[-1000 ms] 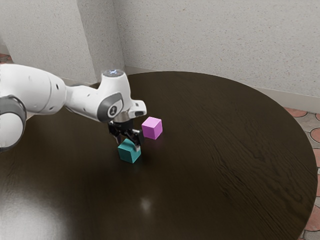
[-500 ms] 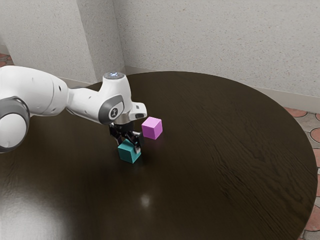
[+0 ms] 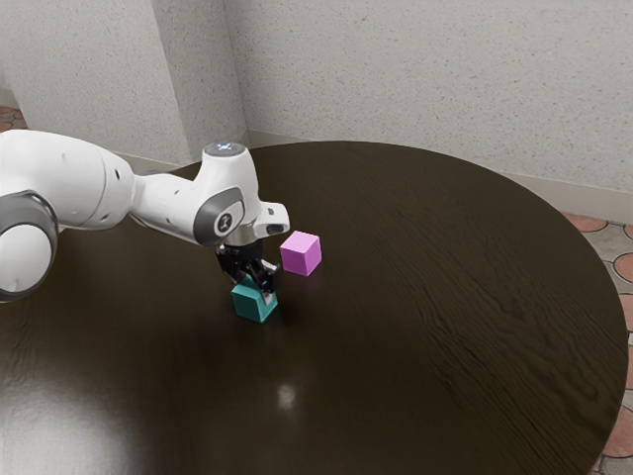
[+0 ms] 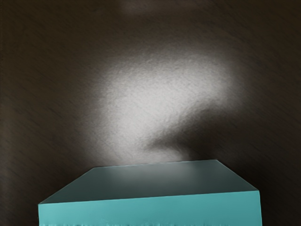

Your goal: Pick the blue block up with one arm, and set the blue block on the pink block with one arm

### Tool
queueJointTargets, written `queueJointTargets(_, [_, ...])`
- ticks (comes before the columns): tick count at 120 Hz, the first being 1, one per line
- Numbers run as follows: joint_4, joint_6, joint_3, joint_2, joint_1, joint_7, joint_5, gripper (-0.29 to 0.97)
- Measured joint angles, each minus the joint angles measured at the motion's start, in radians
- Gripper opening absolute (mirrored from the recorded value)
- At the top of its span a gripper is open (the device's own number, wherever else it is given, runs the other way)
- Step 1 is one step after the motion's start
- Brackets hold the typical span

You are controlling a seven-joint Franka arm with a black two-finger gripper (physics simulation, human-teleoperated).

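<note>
The blue block (image 3: 254, 305), a teal cube, rests on the dark round table (image 3: 445, 297) just below my gripper (image 3: 253, 284). The black fingers hang down around the cube's upper part, one on each side, and have closed on it. In the wrist view the blue block (image 4: 150, 197) is large and close under my hand. The pink block (image 3: 301, 252) sits on the table a short way beyond the blue one, toward the exterior view's right, apart from the gripper.
The white arm (image 3: 119, 198) reaches in from the exterior view's left. The table's far edge runs close to a textured wall (image 3: 425, 79). Tiled floor (image 3: 613, 247) shows past the table's right edge.
My gripper has come down a little, so its fingers now reach around the top of the blue block. Both blocks stay where they were.
</note>
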Motion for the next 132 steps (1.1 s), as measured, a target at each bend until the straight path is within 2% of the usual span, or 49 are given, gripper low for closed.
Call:
queueJointTargets(26, [0.018, -0.033, -0.001, -0.032, 0.001, -0.010, 0.006, 0.31])
queueJointTargets(62, [0.309, -0.225, -0.011, -0.014, 0.000, -0.024, 0.000, 0.29])
queueJointTargets(92, [0.861, -0.466, -0.026, 0.310, 0.002, -0.020, -0.020, 0.33])
queueJointTargets(115, [1.071, -0.584, -0.034, 0.459, 0.002, -0.014, -0.025, 0.34])
queueJointTargets(132, [1.110, -0.630, -0.045, 0.495, 0.002, -0.010, -0.026, 0.33])
